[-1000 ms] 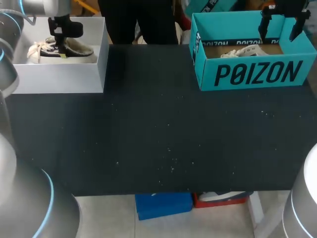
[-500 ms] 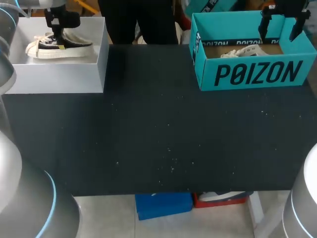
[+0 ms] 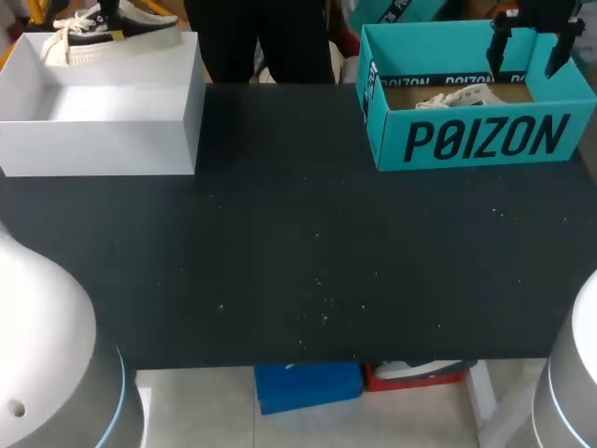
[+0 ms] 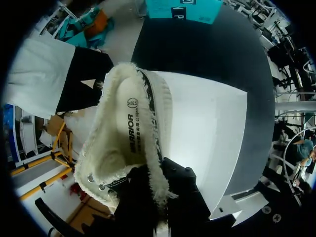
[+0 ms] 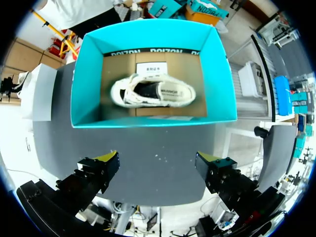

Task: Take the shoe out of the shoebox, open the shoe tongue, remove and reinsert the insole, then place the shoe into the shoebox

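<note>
A black-and-cream low sneaker [image 3: 104,30] with frayed edges hangs above the white shoebox [image 3: 103,149] at the table's far left. My left gripper [image 4: 160,186] is shut on the sneaker's [image 4: 126,148] side wall near the laces, with the box's white floor [image 4: 212,123] below it. At the far right stands a teal shoebox [image 3: 476,140] holding a white sneaker [image 3: 457,96]. My right gripper [image 3: 527,42] hovers above this box, open and holding nothing. In the right wrist view the white sneaker [image 5: 153,91] sits upright in the teal box [image 5: 86,84], well ahead of the open gripper [image 5: 160,165].
The dark tabletop [image 3: 298,243] stretches between the two boxes and toward the near edge. Both boxes sit along the far edge, the white one at the left corner and the teal one at the right.
My left arm has lifted the black-and-cream sneaker up out of the white shoebox, which now shows a bare floor. The right arm has not moved.
</note>
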You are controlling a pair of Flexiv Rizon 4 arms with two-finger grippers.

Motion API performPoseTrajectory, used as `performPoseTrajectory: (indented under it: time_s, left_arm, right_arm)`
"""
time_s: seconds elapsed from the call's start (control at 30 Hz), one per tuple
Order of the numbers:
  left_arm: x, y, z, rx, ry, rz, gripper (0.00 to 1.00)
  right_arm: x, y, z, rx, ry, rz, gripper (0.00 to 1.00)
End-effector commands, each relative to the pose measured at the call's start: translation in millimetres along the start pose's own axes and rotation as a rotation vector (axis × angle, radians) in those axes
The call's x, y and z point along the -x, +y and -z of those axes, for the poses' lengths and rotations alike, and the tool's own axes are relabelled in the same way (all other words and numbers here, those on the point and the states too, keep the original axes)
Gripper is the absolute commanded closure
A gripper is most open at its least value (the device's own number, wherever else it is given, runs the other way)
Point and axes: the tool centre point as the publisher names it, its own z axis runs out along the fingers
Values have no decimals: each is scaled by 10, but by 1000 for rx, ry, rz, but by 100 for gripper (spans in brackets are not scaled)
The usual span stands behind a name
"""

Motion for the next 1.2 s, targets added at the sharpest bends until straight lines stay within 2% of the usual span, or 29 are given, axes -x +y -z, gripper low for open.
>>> performPoseTrajectory:
  time_s: [0.03, 0.17, 0.3, 0.43, 0.6, 0.87, 0.93, 0.97, 1.2]
  left_arm:
    - [-1627, -342, 1490, 23, -383, -11, 100]
    - [-2120, -781, 1675, 27, -437, -37, 100]
    - [-2628, -1215, 1716, 41, -489, -70, 100]
    - [-3100, -1536, 1629, 55, -528, -72, 100]
    - [-3594, -1805, 1350, 48, -501, -46, 100]
    - [-4028, -2136, 732, 49, -492, -37, 100]
    - [-4109, -2226, 554, 48, -457, -51, 100]
    - [-4142, -2267, 474, 57, -485, -69, 100]
    - [-4268, -2467, -95, 65, -458, -115, 100]
  right_arm:
    - [-1, 3, 0, 0, 0, 0, 0]
    - [-1, 3, 0, 0, 0, 0, 0]
    - [-1, 3, 0, 0, 0, 0, 0]
    - [-1, 3, 0, 0, 0, 0, 0]
    - [-1, 3, 0, 0, 0, 0, 0]
    - [-1, 3, 0, 0, 0, 0, 0]
    - [-1, 3, 0, 0, 0, 0, 0]
    - [-1, 3, 0, 0, 0, 0, 0]
    - [-1, 3, 0, 0, 0, 0, 0]
